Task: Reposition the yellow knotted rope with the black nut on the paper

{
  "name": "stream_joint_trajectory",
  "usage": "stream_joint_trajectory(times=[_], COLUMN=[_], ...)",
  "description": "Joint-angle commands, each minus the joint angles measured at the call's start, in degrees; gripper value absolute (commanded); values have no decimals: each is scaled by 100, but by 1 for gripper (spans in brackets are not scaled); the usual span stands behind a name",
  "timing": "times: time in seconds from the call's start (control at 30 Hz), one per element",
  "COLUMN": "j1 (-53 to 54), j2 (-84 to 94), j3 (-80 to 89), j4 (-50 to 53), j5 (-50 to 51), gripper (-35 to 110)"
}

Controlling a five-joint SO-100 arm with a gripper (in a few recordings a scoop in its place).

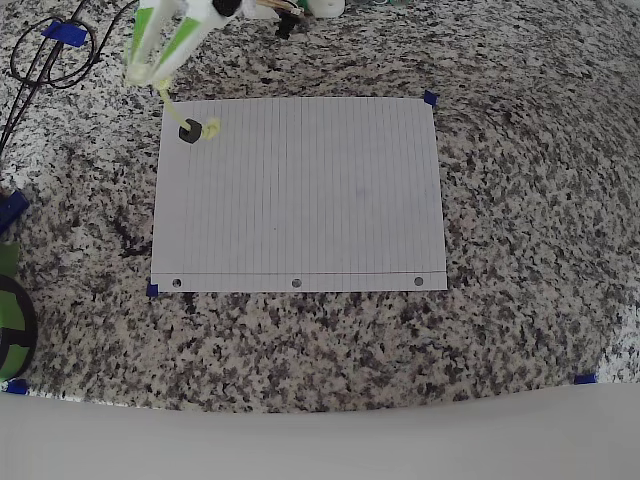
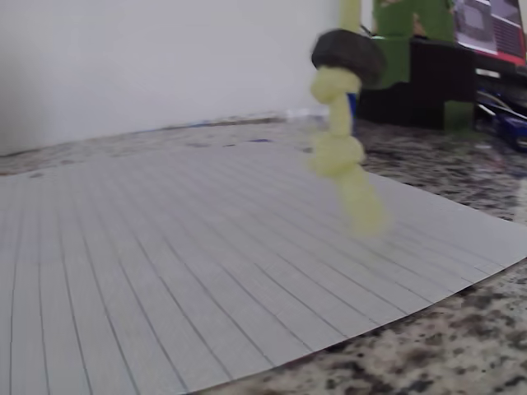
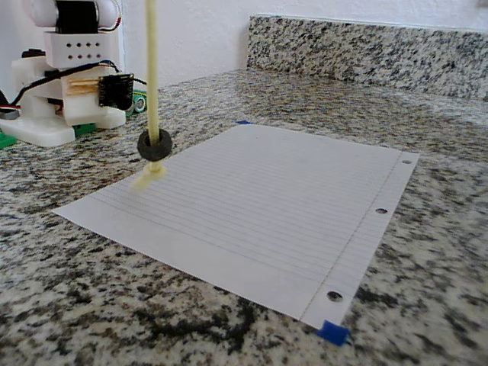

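A speckled granite counter [image 1: 520,200] is seen to carry everything, with a matching backsplash at the far side in the fixed view. On it the paper [image 1: 300,190] is laid flat, its punched-hole edge nearest the bottom of the overhead view and small blue tape corners [image 3: 332,332] set at its corners. The arm's white base [image 3: 65,84] is placed beyond the paper's far left in the fixed view.

At the upper left of the overhead view the gripper [image 1: 145,72] is found just off the paper's corner, its green and white fingers drawn together on the top end of the yellow knotted rope [image 3: 152,76]. The rope is held hanging straight down over that corner region. The black nut [image 3: 154,145] is carried low on the cord, stopped by a knot beneath it, and the tail below appears to be just at the sheet; actual contact cannot be told, the tip being blurred.

The step in hand is judged to be the carry and lay-down. The grip is best kept firm, the swing allowed to settle, and the arm lowered slowly so that nut and cord are laid wholly within the paper's edges before the fingers are opened.
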Motion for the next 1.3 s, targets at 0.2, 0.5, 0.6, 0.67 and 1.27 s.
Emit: stream_joint_trajectory(times=[0.2, 0.5, 0.6, 0.67, 1.27], j1=[-448, -158, -44, 141, 844], j2=[650, 773, 747, 738, 229], j3=[193, 185, 185, 185, 316], j4=[26, -281, -404, -316, -26], j5=[272, 475, 422, 387, 18], gripper=[0, 0, 0, 0, 0])
